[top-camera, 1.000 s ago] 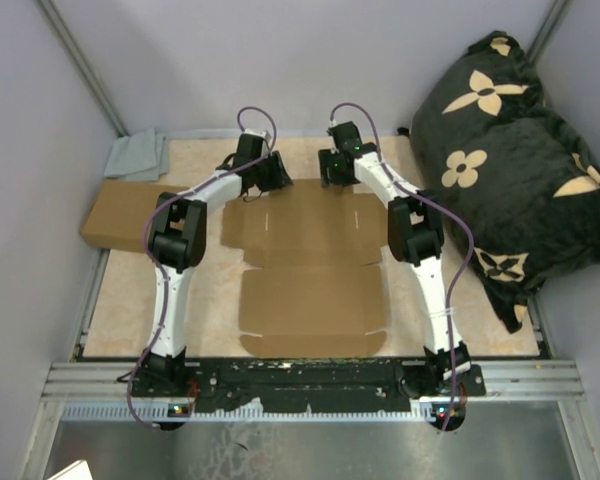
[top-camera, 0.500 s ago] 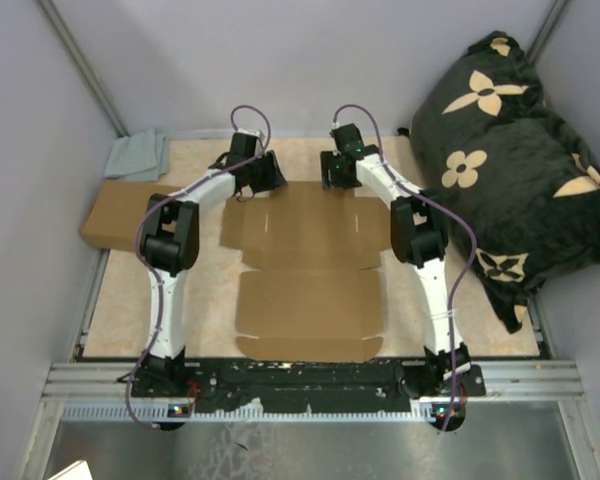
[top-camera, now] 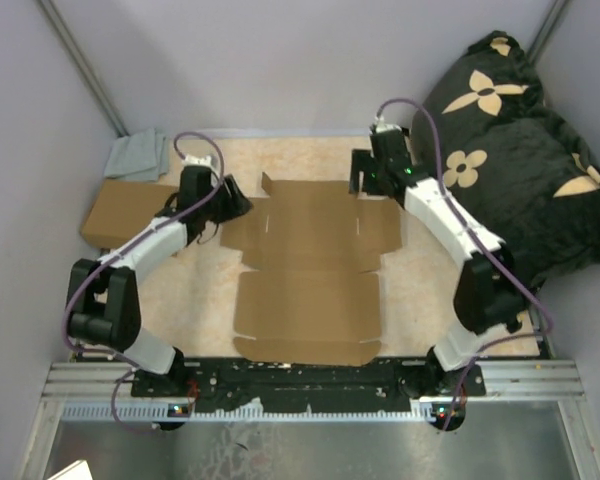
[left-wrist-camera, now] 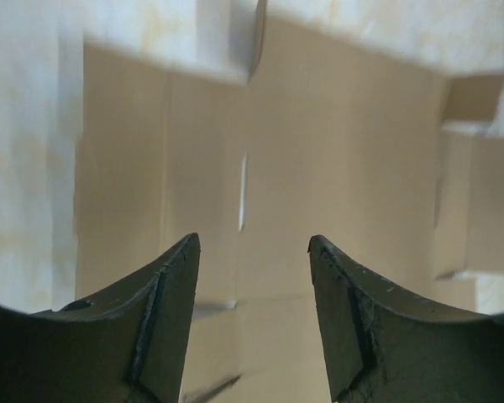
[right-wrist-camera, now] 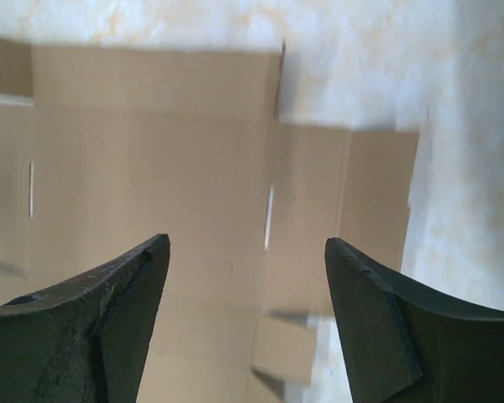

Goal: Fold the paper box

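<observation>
One tabletop [top-camera: 420,290] carries everything, and only the overhead view shows us all of it. There is one black flowered pillow [top-camera: 510,150] at its right side and one paper box [top-camera: 310,270] lying unfolded and flat in the middle. One ready-made brown box [top-camera: 120,215] sits at the left edge, with one grey cloth [top-camera: 138,157] just beyond it. The wrist views give us only the sheet's far part up close, with narrow slits and creases that are faint from overhead. We count two pairs of fingers. The left fingers [left-wrist-camera: 164,319] are partly open near the sheet's far left corner, gripping nothing. The right fingers [right-wrist-camera: 92,336] are spread wide near its far right corner, likewise gripping nothing.
</observation>
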